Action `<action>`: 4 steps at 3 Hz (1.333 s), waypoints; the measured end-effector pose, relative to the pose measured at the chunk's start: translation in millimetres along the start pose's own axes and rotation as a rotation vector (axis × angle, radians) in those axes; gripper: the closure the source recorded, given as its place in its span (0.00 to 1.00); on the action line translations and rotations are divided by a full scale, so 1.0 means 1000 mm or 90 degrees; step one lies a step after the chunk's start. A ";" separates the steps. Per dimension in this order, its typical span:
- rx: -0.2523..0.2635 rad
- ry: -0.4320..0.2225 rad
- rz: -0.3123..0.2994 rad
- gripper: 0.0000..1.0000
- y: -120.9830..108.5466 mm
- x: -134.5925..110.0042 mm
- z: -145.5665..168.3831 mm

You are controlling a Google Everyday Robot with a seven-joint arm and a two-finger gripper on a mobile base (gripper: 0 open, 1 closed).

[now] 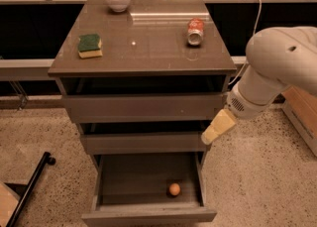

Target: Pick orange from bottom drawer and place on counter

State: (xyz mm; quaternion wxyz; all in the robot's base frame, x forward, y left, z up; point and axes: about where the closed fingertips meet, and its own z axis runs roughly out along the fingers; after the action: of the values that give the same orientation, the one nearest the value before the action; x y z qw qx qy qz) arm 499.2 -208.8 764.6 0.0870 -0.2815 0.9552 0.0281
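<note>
The orange (174, 189) lies at seven o'clock from the gripper (211, 134), which hangs by the cabinet's right edge, spread or closed I cannot tell, inside the open bottom drawer (130, 179), beneath the counter (148, 42).

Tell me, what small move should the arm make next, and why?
Probably lower the pincer down and leftward into the bottom drawer, toward the orange. The drawer stands open, the orange lies free near its front, right of centre, and the pincer hangs above and to the right of it, level with the middle drawer.
</note>
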 end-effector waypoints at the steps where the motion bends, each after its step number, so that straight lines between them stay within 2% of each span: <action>1: -0.031 0.011 0.033 0.00 0.016 -0.006 0.044; 2: -0.059 -0.002 0.056 0.00 0.029 -0.016 0.087; 3: -0.068 -0.022 0.086 0.00 0.040 -0.018 0.131; 4: -0.080 -0.001 0.127 0.00 0.049 -0.009 0.187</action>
State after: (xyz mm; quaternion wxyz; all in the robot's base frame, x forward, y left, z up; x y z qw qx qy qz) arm 508.0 -143.6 583.0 0.0664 -0.1902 0.9747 0.0970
